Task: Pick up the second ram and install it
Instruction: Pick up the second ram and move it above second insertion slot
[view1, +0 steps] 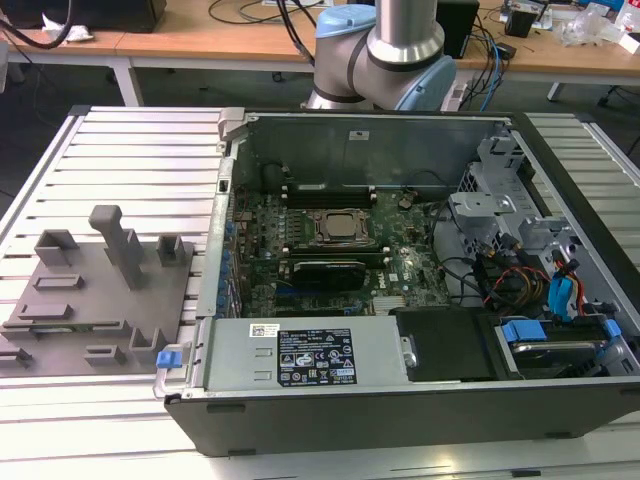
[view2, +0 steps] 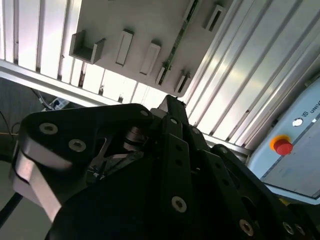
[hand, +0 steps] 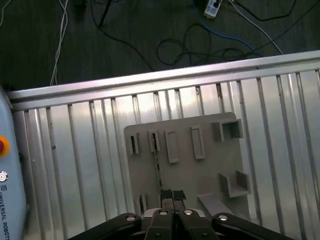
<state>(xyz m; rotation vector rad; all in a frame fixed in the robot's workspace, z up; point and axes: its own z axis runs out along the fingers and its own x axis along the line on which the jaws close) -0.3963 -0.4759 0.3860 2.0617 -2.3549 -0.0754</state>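
Observation:
The second ram (hand: 158, 170) stands on edge as a thin green stick in a slot of the grey fixture plate (hand: 210, 165). In the second wrist view the ram (view2: 177, 40) runs along the plate between small grey blocks. In the exterior view the ram (view1: 75, 326) sits near the plate's front edge, at the exterior view's left. My gripper (hand: 173, 194) hangs well above the plate, roughly over the stick's end, with the fingertips (hand: 166, 194) pressed together and nothing between them. From behind, the gripper (view2: 172, 102) shows its black linkage.
An open computer case (view1: 400, 400) lies at the exterior view's right of the fixture, its motherboard (view1: 340, 250) with black socket strips beside the processor. Grey blocks and a tall post (view1: 110, 235) rise from the plate. Ribbed aluminium table (hand: 90, 150) surrounds it; cables lie on the floor.

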